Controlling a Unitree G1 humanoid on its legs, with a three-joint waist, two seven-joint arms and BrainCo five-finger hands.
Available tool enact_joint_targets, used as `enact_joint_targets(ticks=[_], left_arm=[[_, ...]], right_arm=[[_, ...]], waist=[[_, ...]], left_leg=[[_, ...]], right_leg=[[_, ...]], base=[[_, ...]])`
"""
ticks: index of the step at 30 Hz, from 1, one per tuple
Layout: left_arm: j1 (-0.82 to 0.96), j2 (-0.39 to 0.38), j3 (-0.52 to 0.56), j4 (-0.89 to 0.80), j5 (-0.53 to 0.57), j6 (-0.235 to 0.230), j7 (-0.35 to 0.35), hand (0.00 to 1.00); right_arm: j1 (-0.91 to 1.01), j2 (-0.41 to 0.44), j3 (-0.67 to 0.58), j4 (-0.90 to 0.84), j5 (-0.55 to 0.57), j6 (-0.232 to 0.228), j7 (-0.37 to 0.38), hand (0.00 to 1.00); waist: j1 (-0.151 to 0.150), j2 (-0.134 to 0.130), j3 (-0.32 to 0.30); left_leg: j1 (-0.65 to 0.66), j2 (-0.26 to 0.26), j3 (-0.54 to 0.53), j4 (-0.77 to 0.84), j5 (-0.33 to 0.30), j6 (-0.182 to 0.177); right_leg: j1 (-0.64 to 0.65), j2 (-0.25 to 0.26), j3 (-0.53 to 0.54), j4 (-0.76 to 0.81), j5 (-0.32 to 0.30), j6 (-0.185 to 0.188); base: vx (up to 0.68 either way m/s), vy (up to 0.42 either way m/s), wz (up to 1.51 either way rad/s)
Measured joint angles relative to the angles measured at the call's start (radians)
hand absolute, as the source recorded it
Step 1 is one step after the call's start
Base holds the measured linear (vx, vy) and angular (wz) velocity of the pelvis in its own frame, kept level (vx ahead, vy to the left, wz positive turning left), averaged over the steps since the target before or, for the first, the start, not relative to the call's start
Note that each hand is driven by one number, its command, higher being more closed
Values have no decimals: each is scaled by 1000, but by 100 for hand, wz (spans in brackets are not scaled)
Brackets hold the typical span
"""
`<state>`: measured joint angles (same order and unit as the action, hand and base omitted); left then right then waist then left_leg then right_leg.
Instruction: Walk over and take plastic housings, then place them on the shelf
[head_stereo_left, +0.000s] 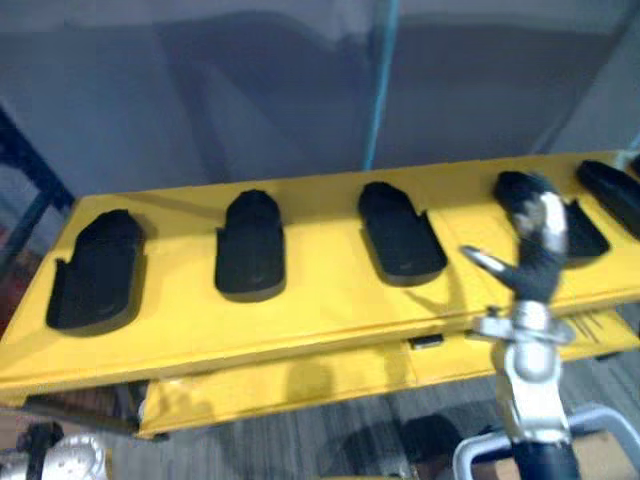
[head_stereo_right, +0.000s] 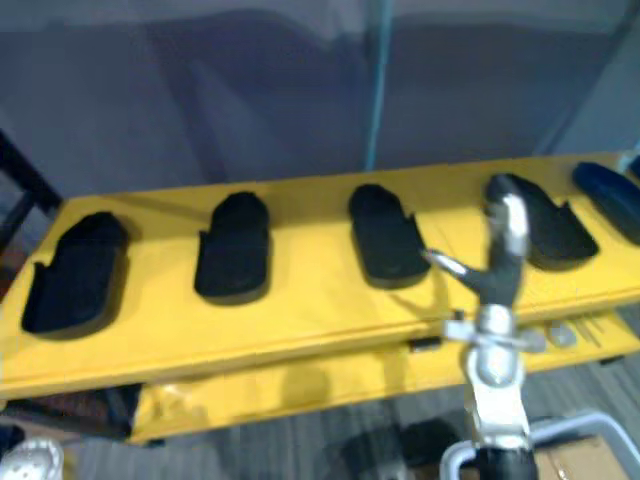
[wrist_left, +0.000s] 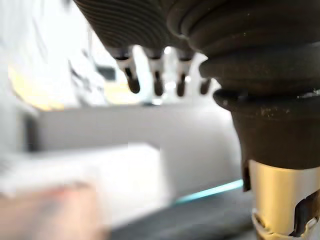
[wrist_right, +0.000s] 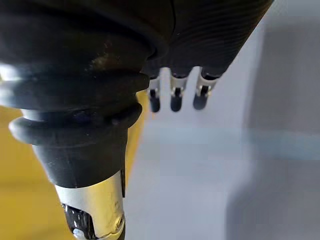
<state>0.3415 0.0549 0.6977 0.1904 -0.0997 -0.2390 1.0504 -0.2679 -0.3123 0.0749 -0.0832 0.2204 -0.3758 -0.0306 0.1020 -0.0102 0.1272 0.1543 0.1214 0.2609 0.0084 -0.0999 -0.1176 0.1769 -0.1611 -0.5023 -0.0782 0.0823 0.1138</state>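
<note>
Several black plastic housings lie in a row on a yellow table (head_stereo_left: 320, 315): one at far left (head_stereo_left: 95, 270), one left of centre (head_stereo_left: 250, 245), one at centre (head_stereo_left: 400, 232). A fourth (head_stereo_right: 548, 228) and a fifth at the right edge (head_stereo_right: 612, 200) follow. My right hand (head_stereo_left: 538, 245) is raised in front of the fourth housing, fingers straight and thumb spread, holding nothing. In its wrist view the right hand's fingers (wrist_right: 175, 97) point straight in front of the grey wall beside the yellow edge. My left hand (wrist_left: 156, 80) has relaxed fingers and holds nothing.
A lower yellow tier (head_stereo_left: 300, 385) juts out under the table's front edge. A grey wall with a teal vertical strip (head_stereo_left: 380, 80) stands behind. A dark rack frame (head_stereo_left: 30, 190) is at the left, a cardboard box (head_stereo_left: 600, 462) at the lower right.
</note>
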Motion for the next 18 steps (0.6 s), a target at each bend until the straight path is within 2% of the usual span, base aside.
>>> enact_joint_targets(ticks=[1, 2, 3, 5, 6, 7, 8, 9, 11, 12, 14, 16, 18], left_arm=[[17, -18, 9, 84, -41, -2, -51, 0], [24, -30, 16, 114, -68, -3, -85, 0], [28, -47, 37, 178, -106, -2, -142, 0], [43, -50, 60, 286, -140, 8, -247, 0], [56, -54, 76, 335, -165, 30, -334, 0], [63, -54, 80, 392, -182, 49, -429, 0], [67, -53, 76, 431, -201, 61, -500, 0], [67, -52, 67, 459, -210, 71, -539, 0], [67, -50, 32, 533, -218, 110, -688, 0], [66, -49, 18, 551, -218, 117, -720, 0], [57, -48, -43, 605, -247, 153, -826, 0], [49, -50, -91, 643, -248, 164, -881, 0], [38, -52, -131, 657, -250, 167, -916, 0]], right_arm=[[-98, 0, 47, 43, 18, 35, 38, 0], [-141, 0, 67, 68, 29, 51, 62, 0], [-204, 3, 106, 112, 47, 78, 102, 0], [-270, 25, 168, 171, 73, 113, 181, 0], [-307, 49, 214, 215, 84, 125, 229, 0], [-338, 70, 258, 268, 91, 136, 289, 0], [-359, 81, 293, 310, 91, 138, 333, 0], [-373, 85, 321, 338, 91, 139, 355, 0], [-404, 117, 405, 409, 91, 139, 444, 0], [-410, 128, 424, 422, 89, 139, 458, 0], [-416, 182, 473, 459, 79, 138, 508, 0], [-430, 219, 509, 494, 57, 138, 522, 0], [-442, 239, 530, 512, 30, 138, 534, 0]], waist=[[13, -4, 0], [24, -8, 2], [52, -11, 3], [74, -17, 0], [88, -20, 1], [109, -20, 2], [114, -19, 3], [122, -17, 4], [145, -13, 8], [152, -14, 8], [160, -13, 12], [165, -1, 30], [162, 5, 55]], left_leg=[[-2, -2, -15, -3, 6, 1], [-2, -3, -21, -2, 7, 2], [-7, -7, -42, 0, 8, 3], [-14, -15, -75, 1, 10, 5], [-16, -22, -93, 1, 10, 7], [-16, -27, -105, 1, 11, 7], [-16, -30, -118, 2, 11, 8], [-16, -33, -122, 4, 11, 8], [-21, -39, -146, 11, 10, 10], [-24, -38, -147, 14, 10, 10], [-53, -38, -166, 40, 9, 11], [-55, -37, -172, 48, 6, 16], [-90, -48, -198, 79, -4, 24]], right_leg=[[6, -1, -22, 0, 0, 0], [9, -2, -26, 0, 0, 0], [19, -5, -49, 0, 0, 0], [31, -13, -83, 0, 0, 0], [39, -18, -104, 1, 0, 0], [46, -26, -118, 4, 0, 0], [56, -29, -133, 4, 0, 0], [61, -32, -137, 5, 0, 0], [71, -38, -163, 10, 0, 0], [70, -38, -164, 14, 0, 0], [68, -39, -186, 18, -1, -1], [69, -45, -188, 35, -14, -5], [58, -62, -212, 73, -56, 8]], base=[[16, -1, 46], [29, 23, 42], [22, 35, 46], [41, 54, 55], [48, 75, 44], [45, 88, 46], [24, 63, 35], [16, 59, 31], [5, 43, 28], [-3, 35, 22], [-16, 17, 23], [-49, 10, 16], [-84, 2, 34]])
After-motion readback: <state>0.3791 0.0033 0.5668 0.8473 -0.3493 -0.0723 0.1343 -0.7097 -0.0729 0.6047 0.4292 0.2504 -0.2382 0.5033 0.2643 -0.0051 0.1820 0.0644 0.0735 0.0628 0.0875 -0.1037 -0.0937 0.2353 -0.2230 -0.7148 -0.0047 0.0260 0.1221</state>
